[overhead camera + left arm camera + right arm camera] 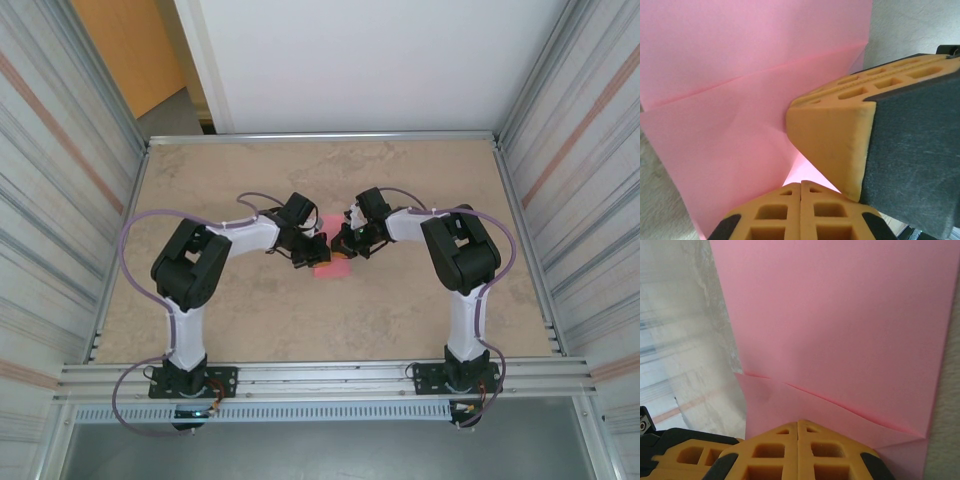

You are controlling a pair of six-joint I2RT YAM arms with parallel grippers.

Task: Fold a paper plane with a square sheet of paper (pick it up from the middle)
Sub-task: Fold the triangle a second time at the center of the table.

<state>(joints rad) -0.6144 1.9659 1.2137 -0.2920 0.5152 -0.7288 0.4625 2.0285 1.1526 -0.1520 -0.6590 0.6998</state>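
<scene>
Right hand (798, 422): fingers pressed together at the bottom, pinching the square sheet of paper (840, 325). The sheet's fold edge runs diagonally from mid-left to lower right. Another orange finger (690, 456) sits lower left. Beige table (949, 430) strip on the right.

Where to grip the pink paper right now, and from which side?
The doubled flap edge of the paper, edge-on from the flap side, where the right hand pinches it: two layers should be stiffer there; the single sheet beyond looks floppy.
</scene>
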